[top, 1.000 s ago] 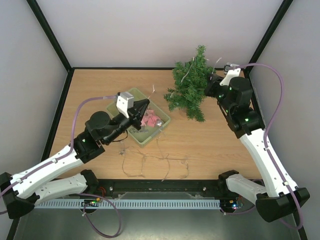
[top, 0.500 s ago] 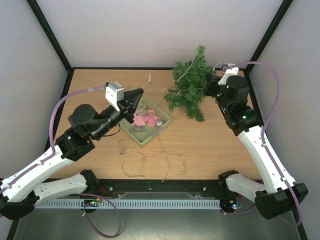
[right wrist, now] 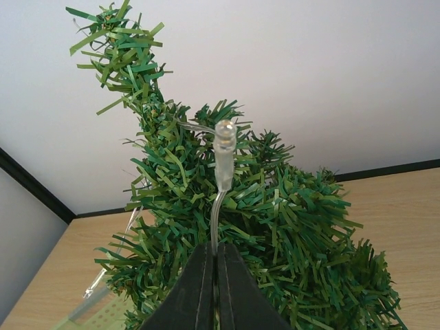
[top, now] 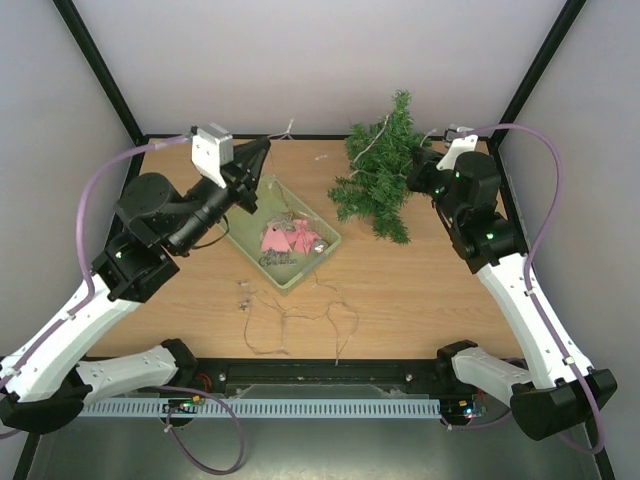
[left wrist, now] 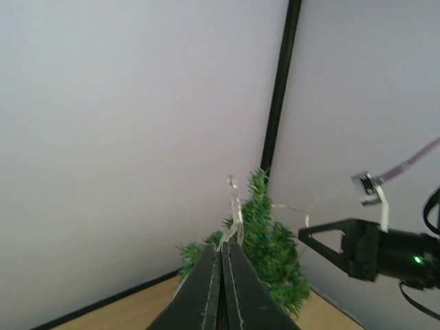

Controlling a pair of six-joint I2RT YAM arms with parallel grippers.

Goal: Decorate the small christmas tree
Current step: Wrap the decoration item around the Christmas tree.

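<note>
The tree (top: 380,178) stands at the far right of the table (top: 420,290). The right gripper (right wrist: 214,251) sits just beside it, jaws pinched on a light string (right wrist: 218,206), its bulb (right wrist: 224,136) against the needles. The left gripper (left wrist: 221,249), raised far left, pinches light string too (slack lies beside the basket (top: 312,268)).

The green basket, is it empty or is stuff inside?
Not empty. The basket holds pink ornaments and a small silvery piece.
</note>
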